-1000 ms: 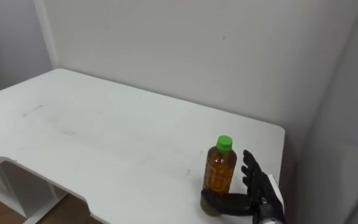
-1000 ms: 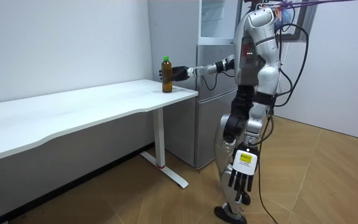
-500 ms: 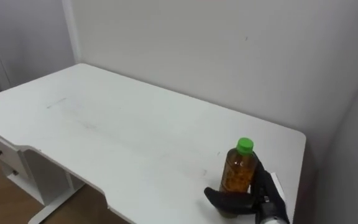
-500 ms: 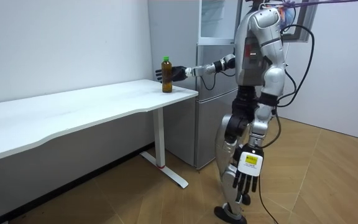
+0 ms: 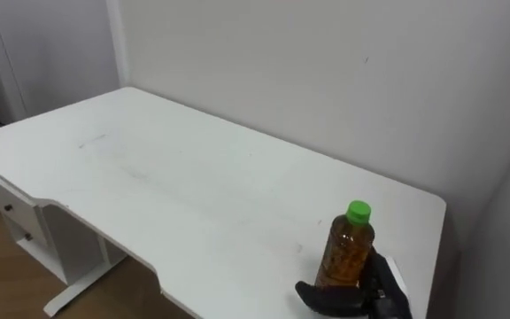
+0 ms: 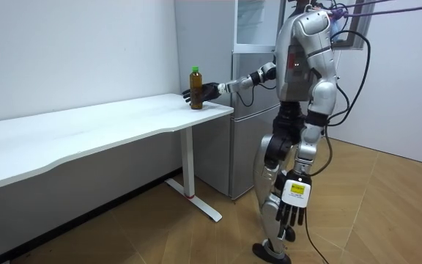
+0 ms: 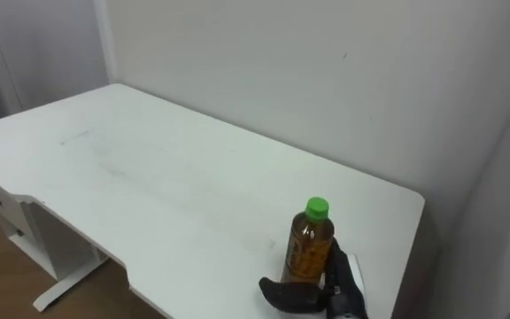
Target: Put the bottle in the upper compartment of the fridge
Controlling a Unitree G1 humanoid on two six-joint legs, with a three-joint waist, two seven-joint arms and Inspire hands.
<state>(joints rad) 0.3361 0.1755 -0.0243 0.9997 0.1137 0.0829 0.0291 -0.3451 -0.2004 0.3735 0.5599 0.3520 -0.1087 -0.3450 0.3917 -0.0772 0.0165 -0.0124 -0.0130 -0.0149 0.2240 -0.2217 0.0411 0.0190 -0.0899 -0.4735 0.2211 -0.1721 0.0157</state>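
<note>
An amber bottle (image 5: 348,252) with a green cap stands upright near the right end of the white table (image 5: 193,177), close to its front edge. My right hand (image 5: 335,299) is at its base: the thumb curls across the front and the fingers reach behind it. In the room view I stand beside the table's end with the right arm stretched out to the bottle (image 6: 195,79). My left hand (image 6: 289,214) hangs by my side with straight fingers, holding nothing.
A tall grey fridge (image 6: 249,117) stands behind me against the wall, just past the table's end; its upper part (image 6: 255,22) stands open. A white wall runs behind the table. A drawer unit (image 5: 16,221) sits under the table's left end.
The right hand's fingers, straight behind the bottle a second ago, are still open behind it. The eye view has shifted, so the bottle sits further right and lower.
</note>
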